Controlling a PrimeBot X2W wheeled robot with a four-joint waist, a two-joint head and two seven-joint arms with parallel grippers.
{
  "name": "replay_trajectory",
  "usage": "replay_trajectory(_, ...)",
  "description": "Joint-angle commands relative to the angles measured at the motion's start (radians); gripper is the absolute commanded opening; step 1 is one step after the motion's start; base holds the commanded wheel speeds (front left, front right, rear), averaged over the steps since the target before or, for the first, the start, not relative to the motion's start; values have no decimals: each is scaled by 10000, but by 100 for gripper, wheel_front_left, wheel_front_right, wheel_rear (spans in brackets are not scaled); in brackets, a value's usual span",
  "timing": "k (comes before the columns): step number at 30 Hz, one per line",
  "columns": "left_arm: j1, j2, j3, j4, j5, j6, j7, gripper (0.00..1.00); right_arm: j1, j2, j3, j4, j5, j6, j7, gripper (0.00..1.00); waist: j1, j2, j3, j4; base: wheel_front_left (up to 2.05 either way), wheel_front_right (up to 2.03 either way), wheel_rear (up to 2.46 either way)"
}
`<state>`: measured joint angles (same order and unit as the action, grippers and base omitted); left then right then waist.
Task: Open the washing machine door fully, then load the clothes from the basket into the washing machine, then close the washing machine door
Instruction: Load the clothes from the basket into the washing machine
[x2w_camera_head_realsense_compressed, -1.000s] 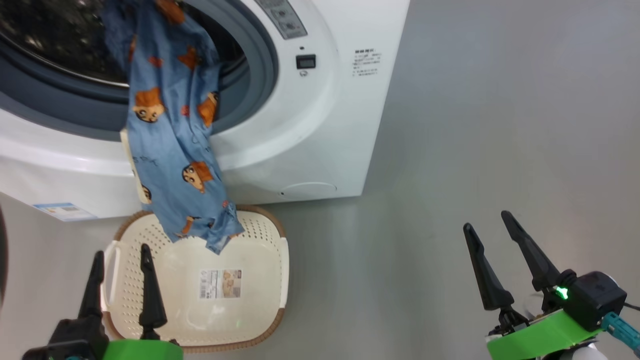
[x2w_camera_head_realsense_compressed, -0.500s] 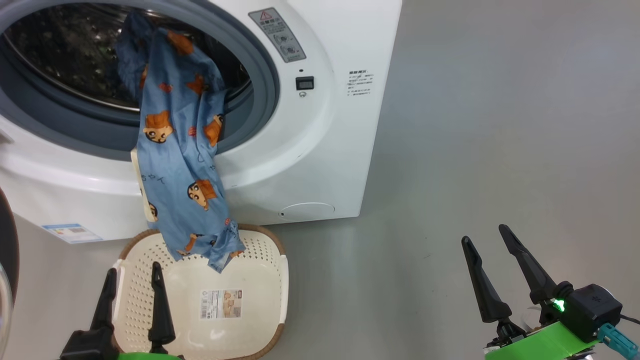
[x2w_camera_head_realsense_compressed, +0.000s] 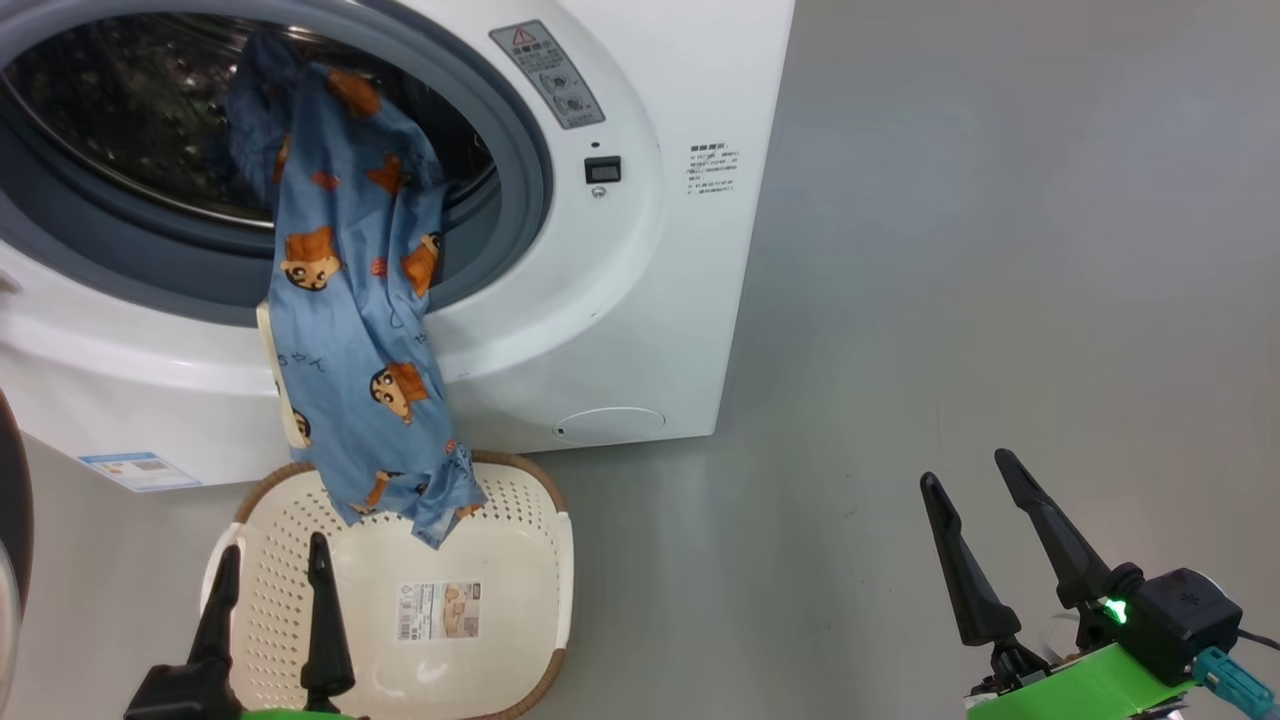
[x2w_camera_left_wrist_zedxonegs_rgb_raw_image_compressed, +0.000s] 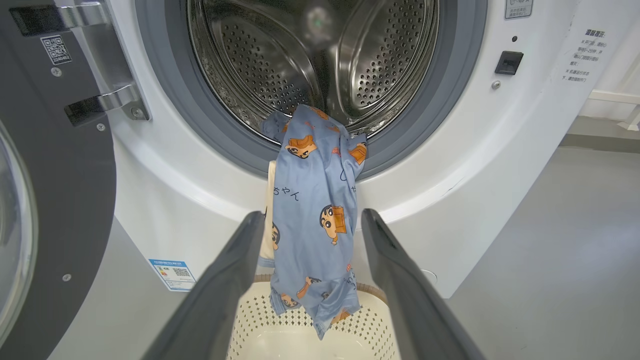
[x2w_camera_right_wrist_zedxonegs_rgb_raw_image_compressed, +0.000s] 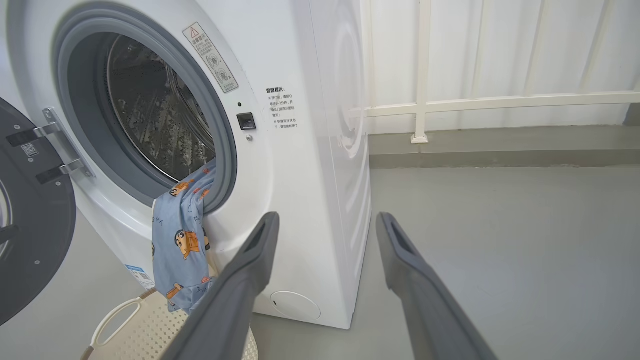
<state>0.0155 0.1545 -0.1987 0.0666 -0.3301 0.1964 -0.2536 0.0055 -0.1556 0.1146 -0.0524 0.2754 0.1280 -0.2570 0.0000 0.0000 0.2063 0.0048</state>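
Two grippers hang low in front of the washing machine, and both are empty. The left gripper has its fingers spread wide above the near left part of the basket, apart from the cloth. The right gripper is spread just as wide over the grey floor, well apart from the machine and off to its right.

The washing machine door is swung open on its hinges at the left, its dark inner face turned toward the left wrist camera. The clothes are half in: the top of the blue printed fabric lies inside the steel drum, and the rest drapes over the grey rubber seal and down the white front, its lower end hanging over the far side of the basket. A cream piece shows along the left edge of the blue fabric. The basket sits on the floor just beside the foot of the machine, below the opening, with a label sticker on its floor.
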Motion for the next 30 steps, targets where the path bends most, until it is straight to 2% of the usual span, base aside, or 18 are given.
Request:
replay_trajectory(1, -165, 62, 315, -128, -42, -50, -81, 100, 93, -36, 232, -265, -133, 27, -48, 100, 0, 0, 41, 1, 0, 0, 0)
replay_trajectory(8, -415, 28, 280, 91, -127, -118, -72, 100, -14, -43, 254, -351, -107, 27, -48, 100, 0, 0, 383, -15, 0, 0, 0)
replay_trajectory(15, -1219, -36, 162, 844, -414, -473, 95, 100, -212, -90, 166, -533, -46, 27, -48, 100, 0, 0, 1162, -8, 0, 0, 0)
replay_trajectory(24, -2937, -194, 7, 3070, -789, -1200, 163, 100, -627, -166, 119, -813, 26, 27, -48, 100, 0, 0, 2270, -94, 0, 0, 0)
replay_trajectory(30, -4855, -303, -65, 5494, -978, -1858, 78, 100, -1045, -146, 201, -962, 88, 27, -48, 100, 0, 0, 3075, -348, 0, 0, 0)
